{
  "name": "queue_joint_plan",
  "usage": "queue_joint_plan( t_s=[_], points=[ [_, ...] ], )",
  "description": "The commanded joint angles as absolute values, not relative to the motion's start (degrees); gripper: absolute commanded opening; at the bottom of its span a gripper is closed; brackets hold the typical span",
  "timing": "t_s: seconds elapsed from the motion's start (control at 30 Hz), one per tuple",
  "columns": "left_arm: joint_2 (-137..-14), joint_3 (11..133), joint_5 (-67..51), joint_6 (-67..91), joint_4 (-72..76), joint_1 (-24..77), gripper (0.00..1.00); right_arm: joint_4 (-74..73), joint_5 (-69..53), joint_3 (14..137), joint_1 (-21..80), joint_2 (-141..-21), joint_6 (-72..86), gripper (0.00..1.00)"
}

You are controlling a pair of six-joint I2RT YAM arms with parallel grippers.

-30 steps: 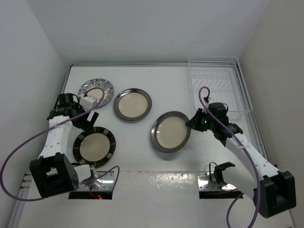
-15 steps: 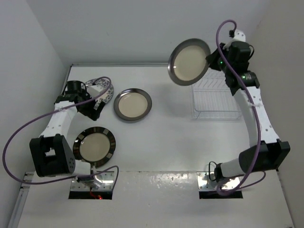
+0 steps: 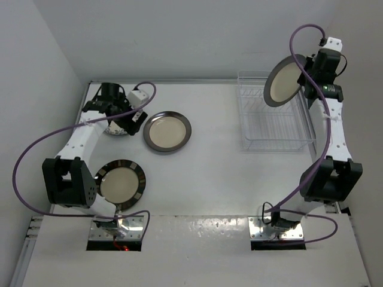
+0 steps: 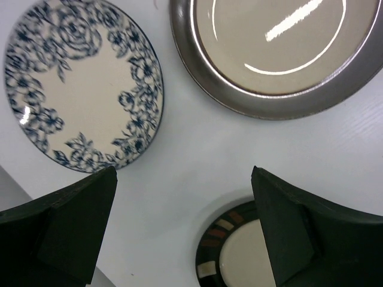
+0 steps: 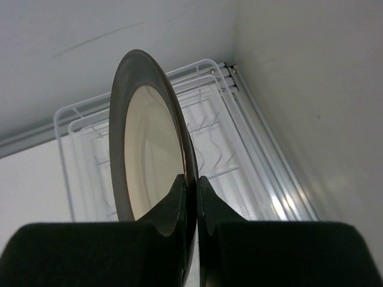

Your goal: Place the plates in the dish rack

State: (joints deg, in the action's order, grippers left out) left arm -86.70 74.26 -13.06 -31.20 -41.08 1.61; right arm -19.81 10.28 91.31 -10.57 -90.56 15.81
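Observation:
My right gripper (image 3: 306, 84) is shut on the rim of a cream plate with a grey rim (image 3: 283, 81). It holds the plate on edge in the air above the white wire dish rack (image 3: 276, 122). In the right wrist view the fingertips (image 5: 191, 191) pinch the plate's rim (image 5: 146, 152), with the rack (image 5: 224, 137) below. My left gripper (image 3: 124, 116) hangs open over the blue floral plate (image 3: 112, 130), with nothing between its jaws (image 4: 185, 227). The left wrist view shows the floral plate (image 4: 81, 84), a grey-rimmed plate (image 4: 281, 54) and a plate with a dark patterned rim (image 4: 236, 254).
On the table lie the grey-rimmed plate (image 3: 167, 131) at centre left and the patterned-rim plate (image 3: 121, 184) near the left arm's base. White walls close in the back and both sides. The rack stands against the right wall.
The right arm lifted its plate off the table, swung it up and right, and turned it on edge over the rack. The left gripper moved back over the floral plate.

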Motion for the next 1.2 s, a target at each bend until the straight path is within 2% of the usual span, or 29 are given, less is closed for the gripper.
queue_joint_plan(
  t_s=[0.0, 0.37, 0.63, 0.8, 1.0, 1.17],
  points=[
    [-89.1, 78.1, -12.3, -31.3, -42.1, 2.0, 1.00, -7.1, 9.9, 96.7, -9.9, -90.0, 9.6, 0.00],
    [-94.6, 81.2, -11.1, -29.5, -43.2, 3.1, 1.00, -3.3, 10.9, 103.1, -7.0, -99.8, -1.4, 0.00],
    [-96.9, 81.7, -10.0, -29.5, -43.7, 3.1, 1.00, -4.0, 14.0, 110.3, -4.2, -106.9, -0.6, 0.00],
    [-97.4, 81.7, -9.4, -29.5, -43.7, 3.1, 1.00, -4.0, 14.8, 109.3, -3.0, -108.3, -1.0, 0.00],
    [-97.4, 81.7, -8.3, -29.5, -43.7, 3.1, 1.00, -0.4, 17.6, 100.8, -1.6, -105.7, -2.5, 0.00],
    [-97.9, 81.7, -7.7, -29.5, -43.7, 3.1, 1.00, 1.9, 20.9, 98.3, -0.4, -105.1, -4.2, 0.00]
  ],
)
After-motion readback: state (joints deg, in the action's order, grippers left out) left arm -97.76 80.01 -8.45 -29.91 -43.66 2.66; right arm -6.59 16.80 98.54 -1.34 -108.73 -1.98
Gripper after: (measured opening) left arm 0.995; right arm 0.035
